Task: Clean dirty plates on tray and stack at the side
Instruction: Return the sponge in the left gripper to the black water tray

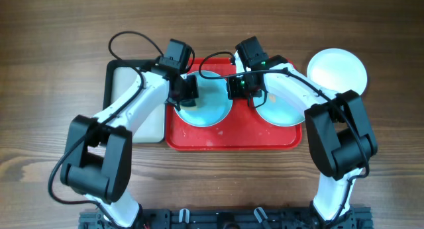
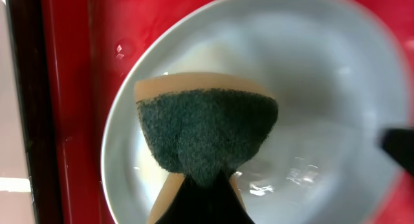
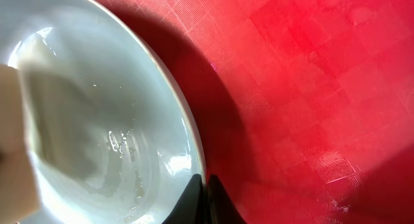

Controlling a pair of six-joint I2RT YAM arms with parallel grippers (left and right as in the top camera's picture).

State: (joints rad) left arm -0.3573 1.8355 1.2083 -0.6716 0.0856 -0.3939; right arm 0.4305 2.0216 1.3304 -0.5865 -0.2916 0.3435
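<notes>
Your left gripper (image 1: 187,93) is pinched tight on a sponge (image 2: 207,136), green scouring face outward. It holds the sponge over the inside of the left blue plate (image 1: 209,111). You cannot tell from these views whether the sponge touches the plate. Your right gripper (image 3: 206,197) is clamped on that same plate's rim at its right edge, 1 finger on either side. Wet glints show in the plate's bowl.

The plate lies on the left half of the red tray (image 1: 232,139). The right blue plate (image 1: 281,113) lies on the tray just beside it. The white plate (image 1: 336,71) sits on the table (image 1: 53,57), off the tray's right far corner. The black-rimmed tray (image 1: 126,80) lies against the red tray's left side.
</notes>
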